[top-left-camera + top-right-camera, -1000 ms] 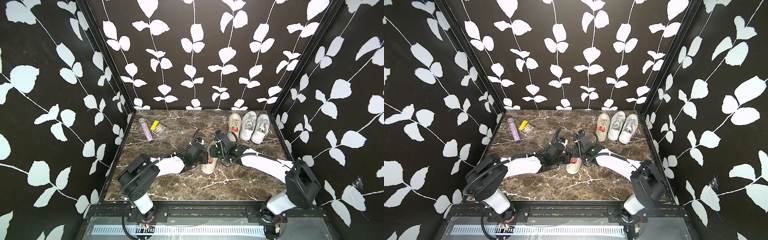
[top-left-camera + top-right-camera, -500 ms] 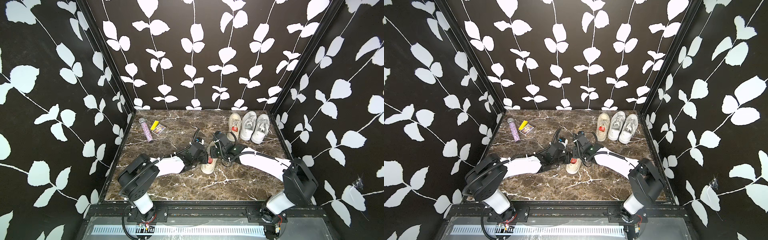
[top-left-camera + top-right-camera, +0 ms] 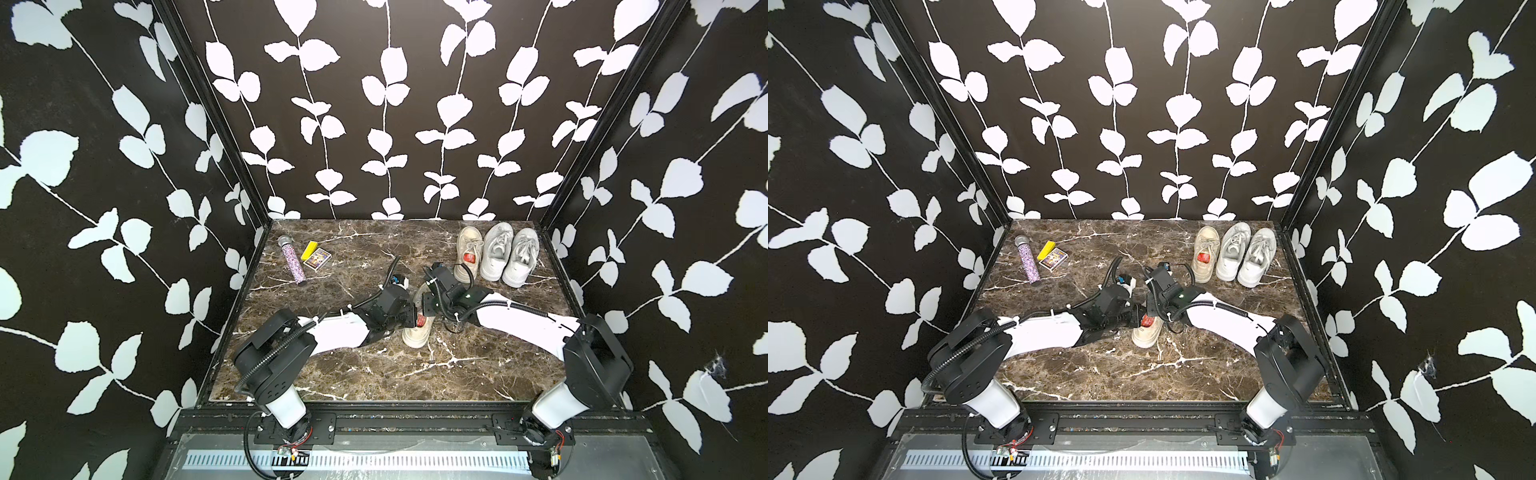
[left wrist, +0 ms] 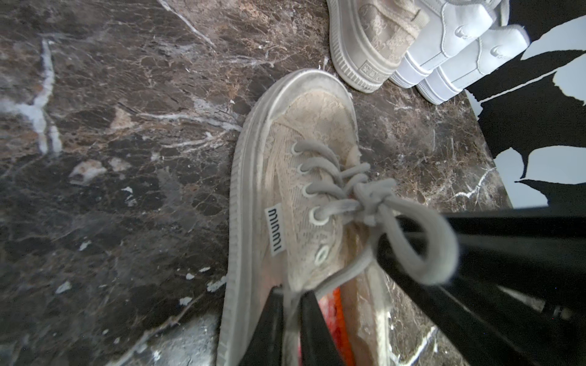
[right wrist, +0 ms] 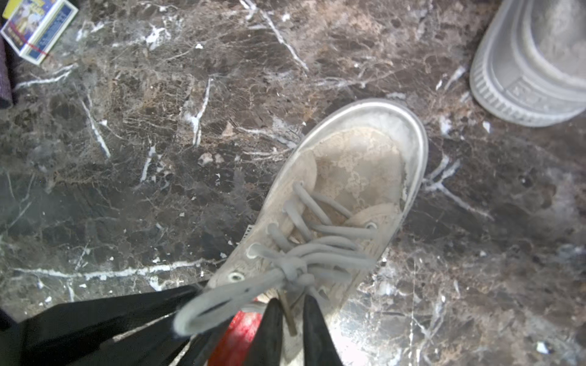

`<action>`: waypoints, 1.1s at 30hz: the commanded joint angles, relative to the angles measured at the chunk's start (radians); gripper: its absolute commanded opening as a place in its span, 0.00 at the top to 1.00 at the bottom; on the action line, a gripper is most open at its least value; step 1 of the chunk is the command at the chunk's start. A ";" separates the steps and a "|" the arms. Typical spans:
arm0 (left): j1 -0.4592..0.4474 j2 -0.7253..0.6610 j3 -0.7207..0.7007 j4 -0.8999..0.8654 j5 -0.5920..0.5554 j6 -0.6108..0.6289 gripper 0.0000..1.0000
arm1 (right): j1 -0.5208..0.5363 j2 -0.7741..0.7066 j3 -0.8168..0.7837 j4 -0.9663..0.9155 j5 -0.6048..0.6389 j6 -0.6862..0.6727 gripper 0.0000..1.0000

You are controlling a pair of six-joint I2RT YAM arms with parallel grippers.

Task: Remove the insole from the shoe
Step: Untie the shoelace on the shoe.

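Tabletop of brown marble is seen with a worn beige shoe at its centre, met at the opening by both arms. One side wall of the shoe is pinched by the left claw. The right claw is pressed together on a thin tan strip at the opening; whether that is rim or insole cannot be told. If only rim is held, the whole shoe would likely be lifted, and the lace loop draped across the claws could be snagged. The insole, marked red at the heel, is seen inside the shoe, just beside both claws' tips.
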State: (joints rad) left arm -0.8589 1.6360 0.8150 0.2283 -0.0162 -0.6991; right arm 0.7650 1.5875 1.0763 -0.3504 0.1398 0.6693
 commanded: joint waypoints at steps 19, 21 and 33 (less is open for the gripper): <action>-0.007 -0.080 0.063 -0.237 -0.234 -0.024 1.00 | -0.024 -0.188 -0.119 -0.060 0.081 0.008 1.00; -0.006 -0.082 0.064 -0.241 -0.237 -0.019 1.00 | -0.031 -0.188 -0.132 -0.045 0.059 0.014 1.00; -0.005 -0.091 0.053 -0.239 -0.253 -0.014 1.00 | -0.097 -0.269 -0.186 -0.057 0.072 0.016 1.00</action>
State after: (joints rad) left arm -0.8680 1.6005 0.8646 0.0113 -0.2092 -0.7067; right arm 0.7021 1.3754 0.9157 -0.3908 0.1768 0.6769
